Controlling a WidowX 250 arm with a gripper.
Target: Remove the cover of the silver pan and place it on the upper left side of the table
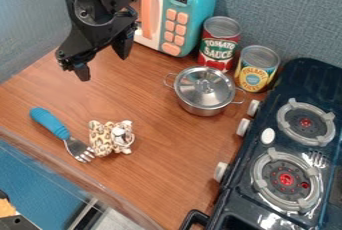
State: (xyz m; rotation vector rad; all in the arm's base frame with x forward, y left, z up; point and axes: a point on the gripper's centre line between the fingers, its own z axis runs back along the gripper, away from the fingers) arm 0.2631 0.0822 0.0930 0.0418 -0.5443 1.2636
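We are noting a wood-grain table point(160, 179) meeting grey-blue textured walls point(287, 14), a black gripper point(103, 61) hanging over its upper left with fingers spread apart, and the silver pan point(200, 109) sitting beside two cans point(219, 48), its cover point(194, 86) on, left of the dark toy stove point(294, 88).

Polished metal pan point(203, 110) (quite shiny), wooden tabletop point(163, 174)
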